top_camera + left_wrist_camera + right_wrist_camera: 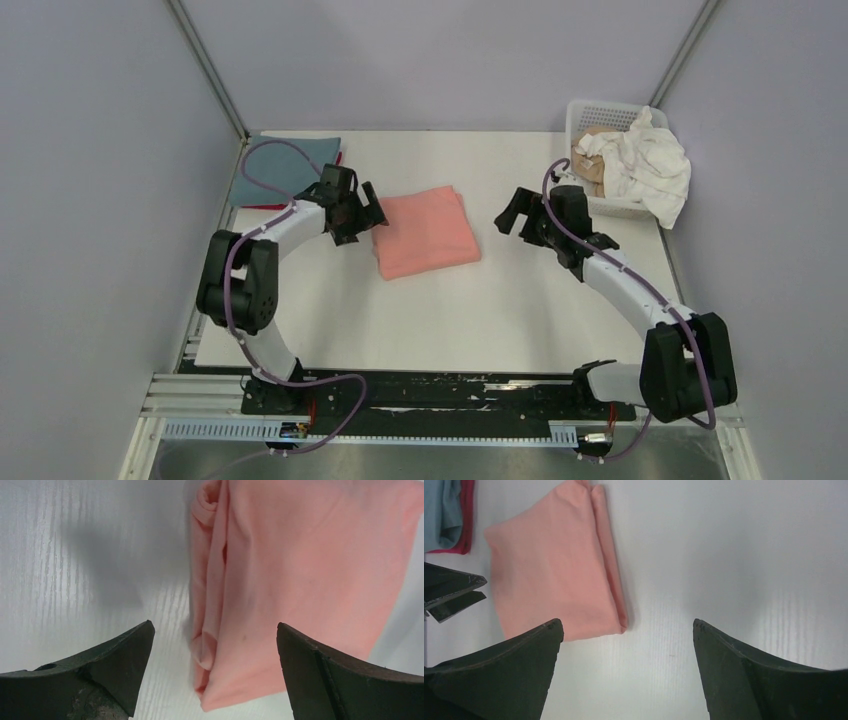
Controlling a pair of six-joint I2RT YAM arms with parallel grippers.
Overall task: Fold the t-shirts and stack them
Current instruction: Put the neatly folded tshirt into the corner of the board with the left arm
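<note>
A folded salmon-pink t-shirt [425, 231] [300, 580] [554, 575] lies flat in the middle of the table. My left gripper [372, 213] [215, 630] hovers open at its left edge, with the shirt's folded corner showing between the fingers but not pinched. To the shirt's right, my right gripper [512, 213] [628, 625] is open over bare table, apart from the cloth. At the back left lies a folded grey-blue t-shirt [285, 165] [441, 512] on top of a red one [262, 206] [468, 525]. A white t-shirt [650, 165] and a tan one [590, 165] hang crumpled in the basket.
The white plastic lattice basket [590, 112] stands at the back right corner of the table [480, 310]. Grey walls enclose the sides and back. The arms' bases sit on the black rail [440, 395] at the near edge.
</note>
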